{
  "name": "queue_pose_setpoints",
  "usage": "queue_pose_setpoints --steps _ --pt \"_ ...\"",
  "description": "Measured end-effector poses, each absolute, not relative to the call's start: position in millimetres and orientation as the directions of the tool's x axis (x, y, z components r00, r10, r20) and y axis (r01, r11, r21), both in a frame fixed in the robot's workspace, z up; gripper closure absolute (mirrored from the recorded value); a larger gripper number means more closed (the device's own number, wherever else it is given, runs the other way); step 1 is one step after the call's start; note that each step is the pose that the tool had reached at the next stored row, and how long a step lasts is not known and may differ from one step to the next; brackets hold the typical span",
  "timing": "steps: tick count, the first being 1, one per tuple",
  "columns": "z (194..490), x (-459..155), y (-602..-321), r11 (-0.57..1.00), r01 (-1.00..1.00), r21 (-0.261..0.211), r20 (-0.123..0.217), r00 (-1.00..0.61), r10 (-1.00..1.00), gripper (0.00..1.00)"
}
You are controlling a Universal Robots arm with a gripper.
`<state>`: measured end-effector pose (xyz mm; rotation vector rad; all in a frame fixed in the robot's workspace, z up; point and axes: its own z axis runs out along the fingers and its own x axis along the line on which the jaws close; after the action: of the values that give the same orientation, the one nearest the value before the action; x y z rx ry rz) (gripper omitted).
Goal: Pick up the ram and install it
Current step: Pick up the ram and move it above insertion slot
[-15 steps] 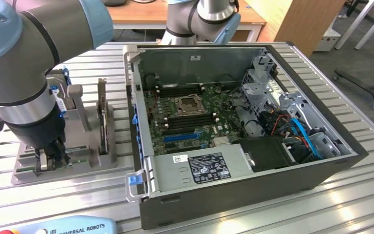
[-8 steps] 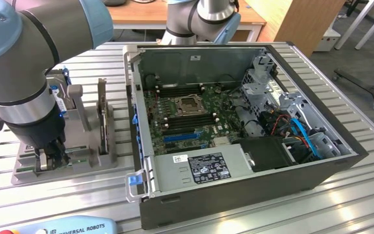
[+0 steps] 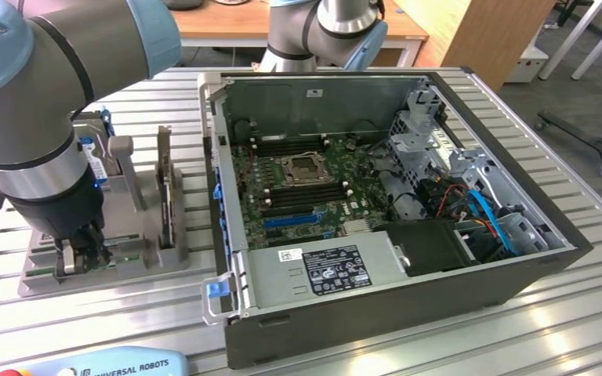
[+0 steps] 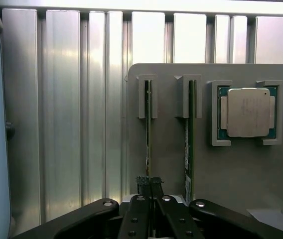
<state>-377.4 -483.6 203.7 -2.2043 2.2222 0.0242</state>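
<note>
Evidently at the pick-up step: in the exterior view the gripper (image 3: 74, 262) is sunk into the gray holder (image 3: 165, 258) on the bench (image 3: 552, 329), just beside the open computer (image 3: 385, 313) on the exterior view's right. The wrist view adds what that angle hides: the gripper pinched tight on the ram (image 4: 148, 129), standing on edge in its slot, with a second stick (image 4: 191, 134) and a processor (image 4: 247, 112) beside it. Freeing it likely calls for a straight pull along the slot guides.
</note>
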Motion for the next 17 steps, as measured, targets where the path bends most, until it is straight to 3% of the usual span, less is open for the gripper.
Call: queue_pose_setpoints --steps 17 --pt "206.3 -377.6 -483.6 -0.01 -1.0 0.003 -0.019 0.01 -1.0 0.88"
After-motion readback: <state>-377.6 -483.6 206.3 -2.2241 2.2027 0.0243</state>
